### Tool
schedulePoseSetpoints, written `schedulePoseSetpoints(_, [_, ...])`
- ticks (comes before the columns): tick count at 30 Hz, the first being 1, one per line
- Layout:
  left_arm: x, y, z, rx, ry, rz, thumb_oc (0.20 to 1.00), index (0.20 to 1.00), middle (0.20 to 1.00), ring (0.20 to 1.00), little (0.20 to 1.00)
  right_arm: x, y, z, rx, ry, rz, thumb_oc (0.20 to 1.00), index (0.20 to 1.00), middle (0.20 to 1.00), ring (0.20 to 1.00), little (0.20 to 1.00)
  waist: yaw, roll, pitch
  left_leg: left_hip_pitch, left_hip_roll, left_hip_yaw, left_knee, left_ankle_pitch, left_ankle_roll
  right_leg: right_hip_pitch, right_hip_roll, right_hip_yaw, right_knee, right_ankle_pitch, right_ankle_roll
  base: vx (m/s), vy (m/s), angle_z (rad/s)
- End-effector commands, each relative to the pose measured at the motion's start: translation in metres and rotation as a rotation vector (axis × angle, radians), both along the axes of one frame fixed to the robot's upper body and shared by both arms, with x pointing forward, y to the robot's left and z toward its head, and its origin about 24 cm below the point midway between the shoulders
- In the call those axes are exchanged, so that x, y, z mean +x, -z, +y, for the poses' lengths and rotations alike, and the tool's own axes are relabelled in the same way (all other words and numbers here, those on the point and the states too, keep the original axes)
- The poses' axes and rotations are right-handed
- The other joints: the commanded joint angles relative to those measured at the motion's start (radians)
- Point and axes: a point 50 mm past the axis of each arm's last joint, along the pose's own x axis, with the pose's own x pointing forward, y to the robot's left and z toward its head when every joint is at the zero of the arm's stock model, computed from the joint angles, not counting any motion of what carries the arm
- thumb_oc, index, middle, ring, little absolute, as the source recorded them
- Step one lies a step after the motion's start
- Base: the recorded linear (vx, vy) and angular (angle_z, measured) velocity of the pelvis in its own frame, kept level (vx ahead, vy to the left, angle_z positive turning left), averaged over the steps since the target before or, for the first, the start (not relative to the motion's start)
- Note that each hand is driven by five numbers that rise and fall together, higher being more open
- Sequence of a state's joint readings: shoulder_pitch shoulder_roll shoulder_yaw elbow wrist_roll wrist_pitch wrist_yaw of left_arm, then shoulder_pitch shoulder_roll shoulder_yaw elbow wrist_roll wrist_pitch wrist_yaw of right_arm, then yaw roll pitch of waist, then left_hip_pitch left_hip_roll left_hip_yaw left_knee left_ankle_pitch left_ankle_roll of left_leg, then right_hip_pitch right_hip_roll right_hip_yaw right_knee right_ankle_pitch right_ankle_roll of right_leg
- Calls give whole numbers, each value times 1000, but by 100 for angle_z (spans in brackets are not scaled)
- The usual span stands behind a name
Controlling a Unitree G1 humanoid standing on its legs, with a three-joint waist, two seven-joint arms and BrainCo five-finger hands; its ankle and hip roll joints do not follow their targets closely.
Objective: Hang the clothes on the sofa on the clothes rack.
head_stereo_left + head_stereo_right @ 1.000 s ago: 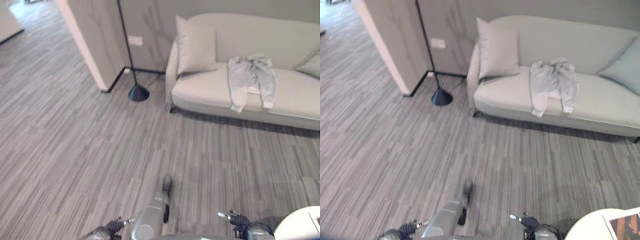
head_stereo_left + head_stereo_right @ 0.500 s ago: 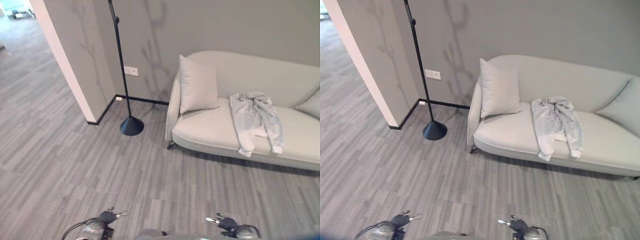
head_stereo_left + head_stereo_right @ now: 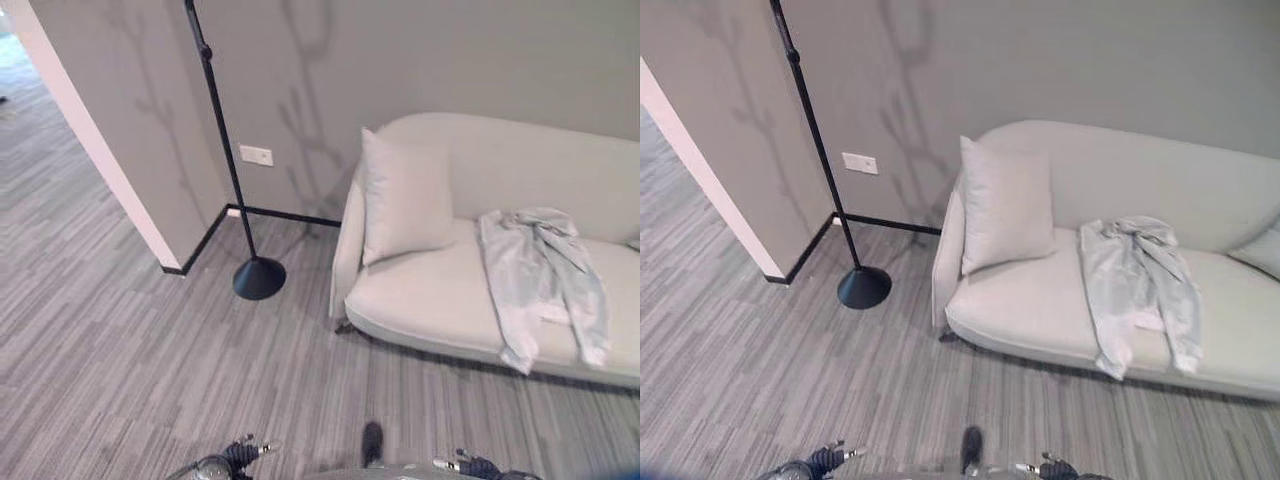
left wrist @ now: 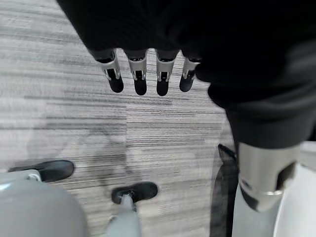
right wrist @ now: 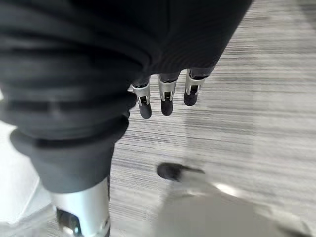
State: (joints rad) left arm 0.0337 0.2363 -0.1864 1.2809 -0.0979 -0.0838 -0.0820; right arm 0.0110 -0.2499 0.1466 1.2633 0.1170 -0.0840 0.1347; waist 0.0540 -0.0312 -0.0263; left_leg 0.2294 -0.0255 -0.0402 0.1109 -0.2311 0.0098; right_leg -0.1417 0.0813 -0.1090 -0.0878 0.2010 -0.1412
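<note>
The pale sofa (image 3: pixel 1040 310) carries a crumpled light garment (image 3: pixel 1135 285) spread over its seat, sleeves hanging over the front edge. An upright cushion (image 3: pixel 1005 205) leans at its arm (possibly another at the far end). The sofa stands on striped grey floor (image 3: pixel 770 370).

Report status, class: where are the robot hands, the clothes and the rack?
Left robot hand and right robot hand open, empty, above floor. Clothes draped on sofa. Black pole stand beside the sofa.

Pale square cushion (image 3: pixel 1005 203) propped upright at the seat's left end against the armrest, second cushion (image 3: pixel 1258 249) at the right end, white wall outlet (image 3: pixel 859 163) above black skirting, grey striped floor (image 3: pixel 110 340)
</note>
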Motion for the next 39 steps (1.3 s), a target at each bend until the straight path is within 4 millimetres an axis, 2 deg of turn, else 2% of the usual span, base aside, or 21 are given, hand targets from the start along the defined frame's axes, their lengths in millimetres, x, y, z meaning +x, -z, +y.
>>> schedulePoseSetpoints(1, [37, -10, 8, 23, 44, -102, 1000, 1000, 1000, 1000, 1000, 14, -5, -6, -16, -4, -60, 1000, 1000, 1000, 1000, 1000, -16, 9, 9, -27, 193, 11, -111, 312, -13, 8, -71, 27, 1, -72, 188, 332, -317, 7])
schedulePoseSetpoints(2, [37, -10, 8, 23, 44, -102, 1000, 1000, 1000, 1000, 1000, 14, -5, -6, -16, -4, -60, 1000, 1000, 1000, 1000, 1000, -16, 9, 9, -28, 193, 10, -108, 310, -13, 8, -71, 26, 1, -72, 188, 394, -429, -14])
schedulePoseSetpoints(3, [42, -11, 5, 12, 53, -118, 1000, 1000, 1000, 1000, 1000, 12, -5, -8, -22, 2, -57, 1000, 1000, 1000, 1000, 1000, -11, -12, 19, -87, 199, 25, 52, 283, -6, 47, -82, 27, 1, -81, 179, 164, -307, -30])
schedulePoseSetpoints(5, [48, -13, 4, 4, 58, -140, 1000, 1000, 1000, 1000, 1000, 12, -6, -10, -29, 14, -62, 1000, 1000, 1000, 1000, 1000, 13, -51, 65, -219, 165, 14, 302, 252, 2, 89, -108, 31, 1, -73, 165, 101, -318, 3])
schedulePoseSetpoints(6, [49, -13, 4, 4, 59, -140, 1000, 1000, 1000, 1000, 1000, 12, -6, -10, -29, 14, -62, 1000, 1000, 1000, 1000, 1000, 12, -49, 65, -226, 167, 11, 313, 247, 2, 89, -106, 29, 1, -73, 165, 61, -228, 28])
schedulePoseSetpoints(7, [53, -15, 4, 10, 60, -150, 1000, 1000, 1000, 1000, 1000, 18, -7, -11, -41, 2, -68, 1000, 1000, 1000, 1000, 1000, 34, -63, 98, -315, 124, 14, 382, 221, 2, 121, -108, 36, 1, -88, 156, 55, -125, 11])
schedulePoseSetpoints(8, [54, -15, 4, 9, 60, -151, 1000, 1000, 1000, 1000, 1000, 18, -8, -11, -42, 2, -68, 1000, 1000, 1000, 1000, 1000, 36, -58, 102, -313, 128, 14, 389, 215, 1, 125, -104, 36, 1, -89, 156, 177, -169, -3])
schedulePoseSetpoints(11, [56, -18, 11, 17, 46, -163, 1000, 1000, 1000, 1000, 1000, 21, -8, -10, -41, -12, -70, 1000, 1000, 1000, 1000, 1000, 101, -39, 111, -395, 23, 7, 69, 245, -22, 172, -52, 75, 1, -118, 152, 256, -20, -32])
schedulePoseSetpoints(12, [56, -17, 11, 17, 46, -163, 1000, 1000, 1000, 1000, 1000, 21, -8, -10, -42, -12, -69, 1000, 1000, 1000, 1000, 1000, 104, -39, 117, -380, 22, 11, 57, 248, -22, 179, -53, 78, 1, -120, 152, 123, 13, -39])
schedulePoseSetpoints(15, [55, -18, 18, 33, 36, -152, 1000, 1000, 1000, 1000, 1000, 33, -9, -5, -31, -30, -91, 1000, 1000, 1000, 1000, 1000, 153, -19, 109, -399, 4, 4, -193, 303, -34, 216, -23, 99, 1, -143, 151, 203, 29, -35])
schedulePoseSetpoints(18, [53, -17, 17, 32, 35, -141, 1000, 1000, 1000, 1000, 1000, 32, -9, -4, -30, -31, -87, 1000, 1000, 1000, 1000, 1000, 147, -10, 97, -369, 6, 0, -198, 306, -34, 219, -21, 101, 1, -144, 148, 149, 91, -29])
schedulePoseSetpoints(19, [45, -14, 18, 39, 27, -114, 1000, 1000, 1000, 1000, 1000, 34, -8, 3, -14, -45, -86, 1000, 1000, 1000, 1000, 1000, 133, -19, 57, -340, -3, 6, -198, 273, -32, 218, -34, 104, 1, -130, 147, 227, 194, -59])
schedulePoseSetpoints(21, [35, -12, 24, 60, 18, -74, 1000, 1000, 1000, 1000, 1000, 37, -6, 13, 8, -89, -81, 1000, 1000, 1000, 1000, 1000, 143, -48, 15, -311, -29, 35, -198, 261, -27, 258, -87, 70, 20, -100, 150, 292, 258, -79])
schedulePoseSetpoints(23, [33, -12, 25, 61, 16, -70, 1000, 1000, 1000, 1000, 1000, 41, -7, 15, 14, -109, -86, 1000, 1000, 1000, 1000, 1000, 141, -26, 23, -281, -13, 41, -198, 267, -24, 216, -93, 60, 193, -101, 161, 136, 179, -75])
schedulePoseSetpoints(25, [37, -13, 24, 64, 17, -79, 1000, 1000, 1000, 1000, 1000, 45, -8, 17, 28, -116, -99, 1000, 1000, 1000, 1000, 1000, 115, 26, 54, -223, 40, 40, -198, 273, -33, 135, -89, 47, 380, -121, 166, 110, 103, -90])
schedulePoseSetpoints(26, [38, -13, 24, 66, 22, -81, 1000, 1000, 1000, 1000, 1000, 43, -8, 19, 32, -115, -96, 1000, 1000, 1000, 1000, 1000, 113, 27, 56, -211, 48, 41, -198, 268, -38, 136, -123, 38, 365, -126, 157, 95, 11, -29])
schedulePoseSetpoints(27, [38, -13, 24, 66, 22, -81, 1000, 1000, 1000, 1000, 1000, 43, -8, 19, 32, -115, -96, 1000, 1000, 1000, 1000, 1000, 112, 26, 59, -207, 47, 40, -198, 267, -38, 140, -124, 37, 366, -129, 157, 124, -108, 19])
schedulePoseSetpoints(31, [50, -17, 22, 67, 34, -121, 1000, 1000, 1000, 1000, 1000, 31, -3, 18, 23, -92, -53, 1000, 1000, 1000, 1000, 1000, 109, 20, 42, -204, 80, -13, -198, 235, -51, 129, -321, 19, 45, -125, 144, 186, -203, 36])
schedulePoseSetpoints(33, [53, -18, 24, 74, 27, -133, 1000, 1000, 1000, 1000, 1000, 35, -4, 20, 25, -103, -62, 1000, 1000, 1000, 1000, 1000, 99, 30, 55, -174, 108, -22, -198, 225, -52, 56, -379, 42, 1, -115, 156, 160, -174, -8])
schedulePoseSetpoints(37, [53, -19, 27, 79, 11, -137, 1000, 1000, 1000, 1000, 1000, 40, -6, 22, 31, -125, -76, 1000, 1000, 1000, 1000, 1000, 82, 24, 74, -128, 147, -28, -198, 218, -58, -4, -401, 61, 1, -96, 172, 150, -262, 27])
schedulePoseSetpoints(39, [51, -19, 28, 84, 9, -136, 1000, 1000, 1000, 1000, 1000, 41, -6, 25, 38, -136, -92, 1000, 1000, 1000, 1000, 1000, 70, -9, 72, -122, 188, -37, -198, 224, -62, 31, -367, 58, 1, -99, 172, 250, -698, 28])
